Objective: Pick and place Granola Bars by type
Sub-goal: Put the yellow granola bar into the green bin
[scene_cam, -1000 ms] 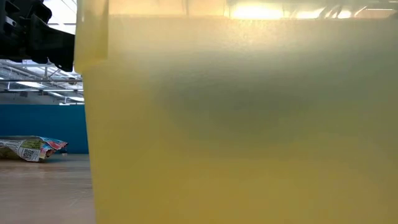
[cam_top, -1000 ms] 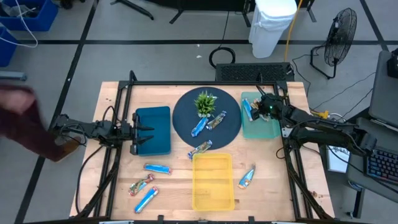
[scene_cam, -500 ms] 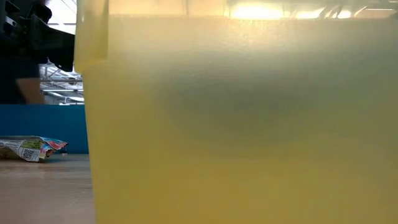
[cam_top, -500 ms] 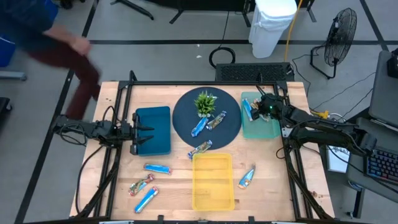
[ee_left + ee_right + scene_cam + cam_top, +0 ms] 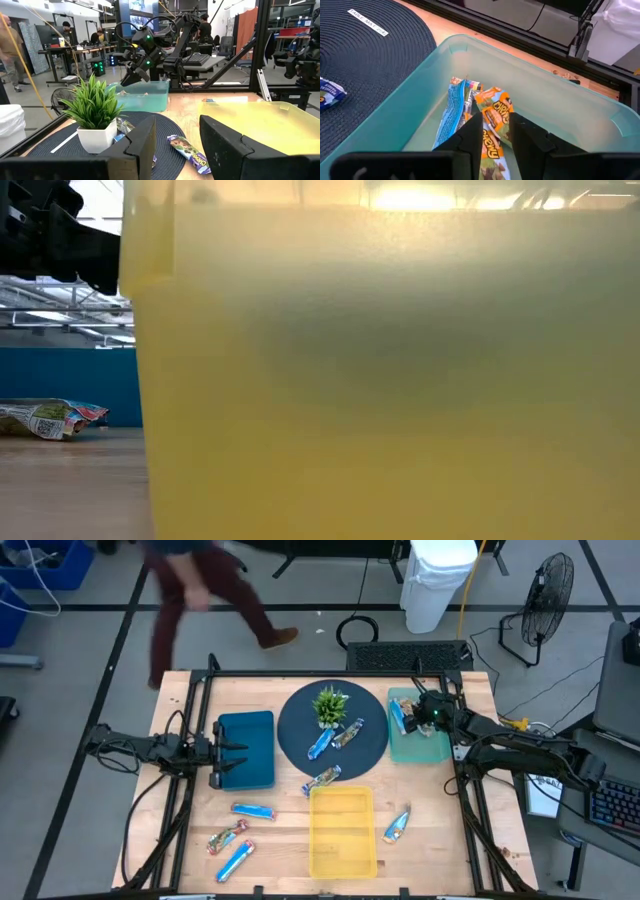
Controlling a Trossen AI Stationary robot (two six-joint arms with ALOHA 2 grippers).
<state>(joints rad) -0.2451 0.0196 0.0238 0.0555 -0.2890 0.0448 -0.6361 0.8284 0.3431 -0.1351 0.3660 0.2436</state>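
Observation:
My right gripper [image 5: 496, 134] hangs slanting down inside the teal bin [image 5: 560, 107] at the far right [image 5: 415, 718]. Its fingers are apart, and an orange-wrapped granola bar [image 5: 494, 116] runs between them. That bar lies partly on a blue-wrapped bar [image 5: 454, 112] on the bin floor. My left gripper [image 5: 175, 145] waits open and level over the dark blue bin [image 5: 250, 748], with nothing in it. More bars lie on the round dark mat [image 5: 320, 743] [image 5: 347, 733] [image 5: 322, 778] and on the wooden table [image 5: 252, 810] [image 5: 227, 837] [image 5: 235, 860] [image 5: 397, 825]. My right gripper's fingers [image 5: 470, 136] stand on either side of the orange bar's near end [image 5: 492, 142], coming from above at a slant and lying along the bar. I cannot tell whether they touch it. The bar rests in the teal bin, its far end on the blue bar.
A yellow bin [image 5: 343, 830] stands at the near middle and fills the low view [image 5: 400, 380]. A small potted plant [image 5: 330, 705] stands on the mat's far part. A person [image 5: 200, 590] walks on the floor beyond the table's far edge.
A person has walked from the table's left side round to beyond its far left corner. Neither arm nor any bar has visibly moved in the high view.

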